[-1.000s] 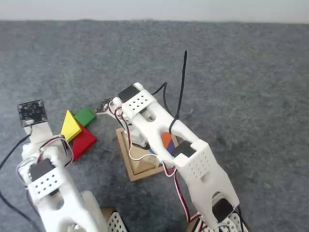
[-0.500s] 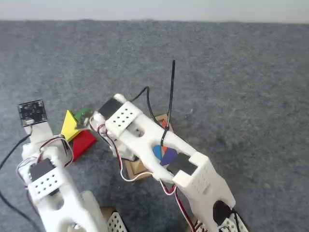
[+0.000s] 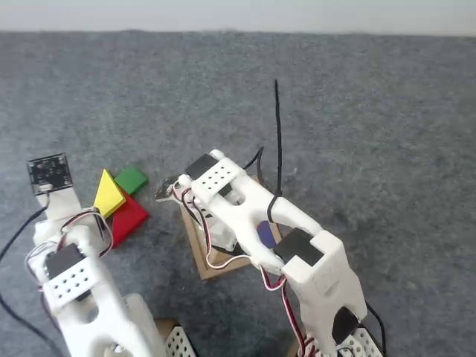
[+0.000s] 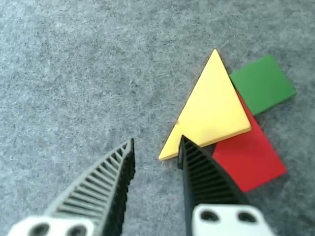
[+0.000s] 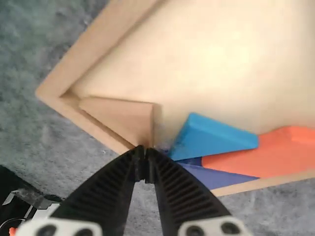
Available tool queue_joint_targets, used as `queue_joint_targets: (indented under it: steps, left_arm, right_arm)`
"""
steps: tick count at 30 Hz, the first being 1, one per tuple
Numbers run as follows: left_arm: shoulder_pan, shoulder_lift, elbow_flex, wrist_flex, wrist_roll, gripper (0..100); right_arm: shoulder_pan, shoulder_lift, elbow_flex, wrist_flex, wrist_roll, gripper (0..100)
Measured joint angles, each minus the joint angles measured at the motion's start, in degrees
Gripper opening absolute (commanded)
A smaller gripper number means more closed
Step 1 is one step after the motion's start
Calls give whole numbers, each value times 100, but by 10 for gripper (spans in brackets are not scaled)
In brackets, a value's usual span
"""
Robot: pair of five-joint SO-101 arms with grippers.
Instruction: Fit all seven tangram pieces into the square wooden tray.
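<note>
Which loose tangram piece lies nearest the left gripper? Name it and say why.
The yellow triangle: one corner pokes in between the open fingers of the left gripper. The red piece lies partly under it, and the green piece lies beyond.

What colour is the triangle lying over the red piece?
Yellow triangle; best in left wrist view.
</note>
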Motion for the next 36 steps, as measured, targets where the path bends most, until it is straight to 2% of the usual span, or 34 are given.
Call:
queue_joint_targets:
  steps: [10,19,24,36]
  left_arm:
    - [0,0,0,0,0,147]
    - [0,0,0,0,0,147]
    - [0,0,0,0,0,147]
    - [0,0,0,0,0,147]
  right_arm:
    - [0,-18,9,-9,35,22]
    - [-765,-35,18,-70,35,22]
    - [-853,-132,18,70,26,22]
    - [-870,-1363,62,369,149,22]
